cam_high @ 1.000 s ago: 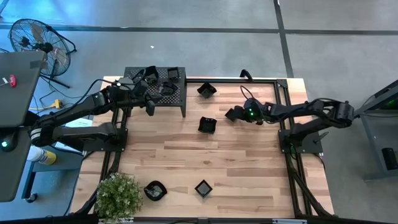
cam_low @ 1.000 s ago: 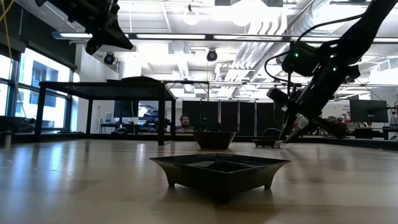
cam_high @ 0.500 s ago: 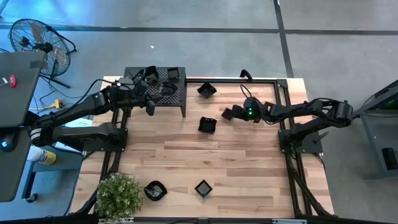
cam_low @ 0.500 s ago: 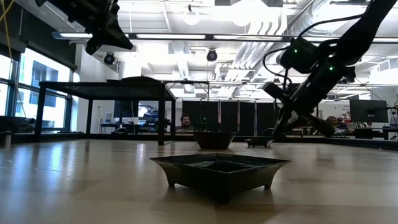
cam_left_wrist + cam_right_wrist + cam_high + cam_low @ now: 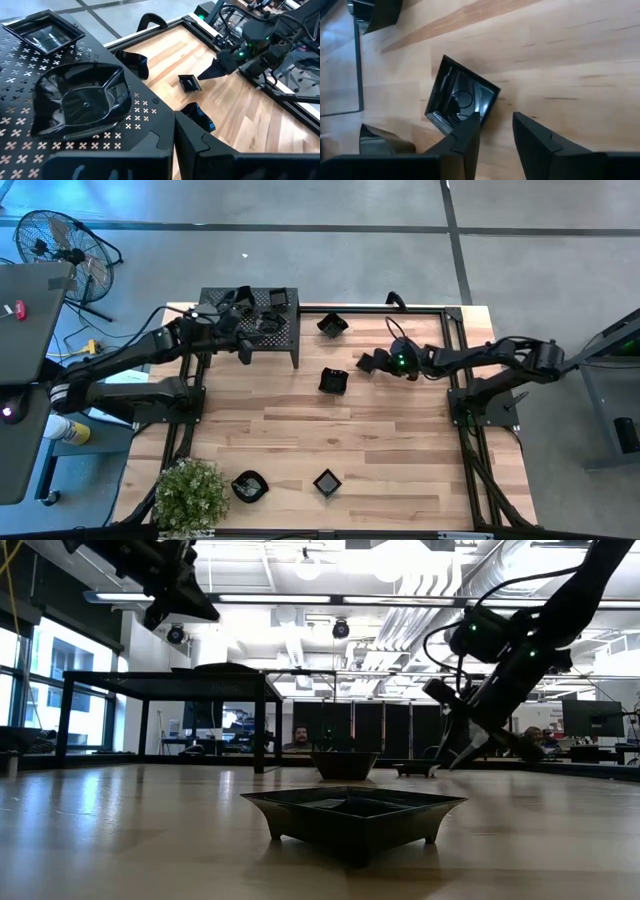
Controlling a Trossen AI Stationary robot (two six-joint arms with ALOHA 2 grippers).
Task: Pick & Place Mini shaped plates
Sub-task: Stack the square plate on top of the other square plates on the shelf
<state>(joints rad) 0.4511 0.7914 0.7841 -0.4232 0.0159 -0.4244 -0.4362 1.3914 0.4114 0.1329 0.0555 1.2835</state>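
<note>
On the wooden desk (image 5: pixel 330 430), the right gripper (image 5: pixel 367 363) hovers just beside a small square black plate (image 5: pixel 333 381), which lies toward the desk's middle from it. Its fingers are slightly parted and empty. The plate has edged away over the last second. The left gripper (image 5: pixel 243 350), fingers apparently closed and empty, waits above the perforated shelf (image 5: pixel 285 340).

Dark jointed arms (image 5: pixel 120 360), green light

Nothing readable anywhere tbh, no labels, brands, numbers or signs on the dishes, the shelf, the arms or the desk.
</note>
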